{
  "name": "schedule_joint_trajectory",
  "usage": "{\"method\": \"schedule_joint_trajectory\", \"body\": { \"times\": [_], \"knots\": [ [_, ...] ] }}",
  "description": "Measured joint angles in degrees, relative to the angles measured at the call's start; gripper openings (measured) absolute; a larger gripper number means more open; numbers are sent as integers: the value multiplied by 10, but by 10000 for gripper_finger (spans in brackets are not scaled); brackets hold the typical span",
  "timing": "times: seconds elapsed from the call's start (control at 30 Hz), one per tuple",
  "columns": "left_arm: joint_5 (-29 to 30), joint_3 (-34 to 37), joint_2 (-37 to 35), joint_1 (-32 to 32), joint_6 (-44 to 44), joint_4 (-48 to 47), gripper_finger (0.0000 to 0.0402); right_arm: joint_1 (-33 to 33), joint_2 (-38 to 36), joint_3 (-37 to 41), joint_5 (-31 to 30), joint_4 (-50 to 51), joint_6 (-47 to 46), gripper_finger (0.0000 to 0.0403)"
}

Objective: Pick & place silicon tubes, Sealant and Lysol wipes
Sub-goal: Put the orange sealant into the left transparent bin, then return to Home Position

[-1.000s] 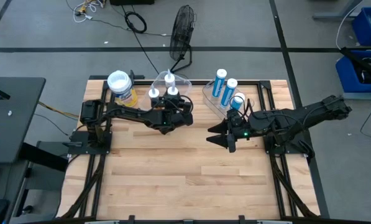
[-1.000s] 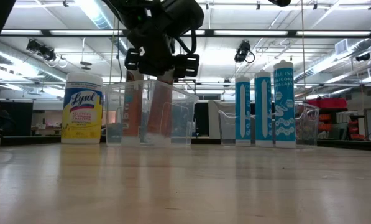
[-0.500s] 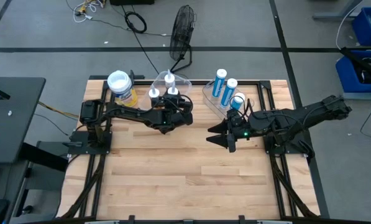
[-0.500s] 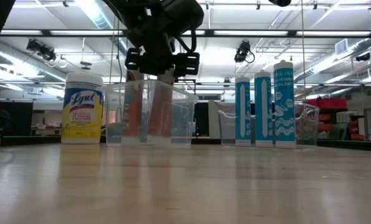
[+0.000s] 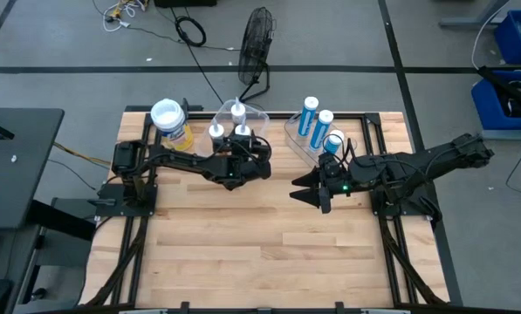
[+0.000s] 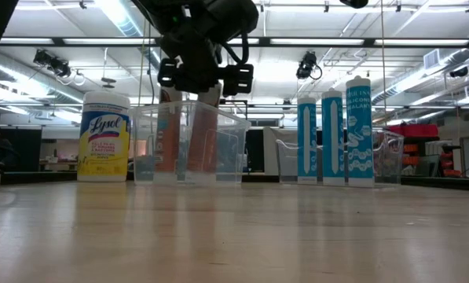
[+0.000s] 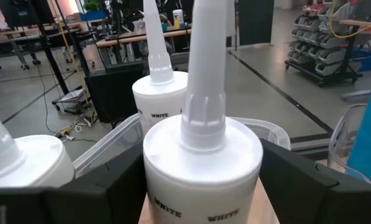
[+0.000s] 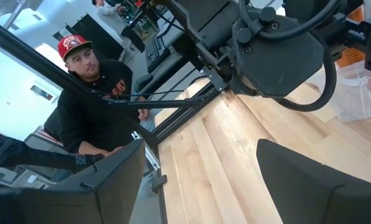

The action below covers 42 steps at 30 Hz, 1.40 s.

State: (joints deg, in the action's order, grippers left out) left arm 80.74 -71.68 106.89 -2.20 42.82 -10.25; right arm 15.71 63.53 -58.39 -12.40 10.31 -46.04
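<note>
- I'm looking at the white tube (image 7: 201, 162) standing upright between my left gripper (image 5: 243, 150) fingers, nozzle up, inside the clear left bin (image 6: 188, 143) at the back of the table (image 5: 269, 253).
- My left fingers (image 7: 303, 186) are flanking the tube's shoulder with a sliver of gap on each side as far as I can see, so I'm reading this as a release, jaws parted and not clamping.
- Two more white tubes (image 5: 237, 112) are standing in the same bin, one just beside mine, so I'm judging the lift-out should go straight up, no sideways drift, or a finger could tip a neighbour.
- I'm wanting the jaws wide enough to clear the tube's shoulder before rising, otherwise the tube could drag along and topple.
- The Lysol wipes (image 5: 170, 121) are standing upright on the table just left of that bin, apart from it and untouched, probably my next pick.
- Three blue tubes (image 6: 333, 135) are standing upright in the clear right bin (image 5: 300, 133).
- My right gripper (image 5: 308, 194) is waiting, jaws parted and empty, over bare table in front of the right bin.
- A person (image 8: 92, 93) is sitting beyond the table edge in my right wrist view, well clear.
</note>
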Motion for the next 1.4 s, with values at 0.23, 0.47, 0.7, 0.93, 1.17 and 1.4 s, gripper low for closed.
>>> {"method": "schedule_joint_trajectory", "body": {
  "times": [0.23, 0.47, 0.7, 0.93, 1.17, 1.4],
  "knots": [
    [6, 0, 0, 3, -1, -1, 305, 0, 0, 0, 0, 0, 0, 311],
    [17, 1, -4, 5, -2, -3, 324, 0, 0, 0, 6, 0, 0, 311],
    [31, 1, -12, 5, -28, -2, 336, 0, 0, 0, 14, 0, 2, 311],
    [52, 1, -28, 5, -61, 5, 339, 0, 0, 0, 14, 0, 2, 311],
    [61, 1, -46, 4, -103, 20, 339, 0, 0, 0, 14, 1, 0, 311],
    [63, 1, -56, 5, -122, 32, 339, 0, 0, 0, 14, 1, 2, 311]
  ]
}}
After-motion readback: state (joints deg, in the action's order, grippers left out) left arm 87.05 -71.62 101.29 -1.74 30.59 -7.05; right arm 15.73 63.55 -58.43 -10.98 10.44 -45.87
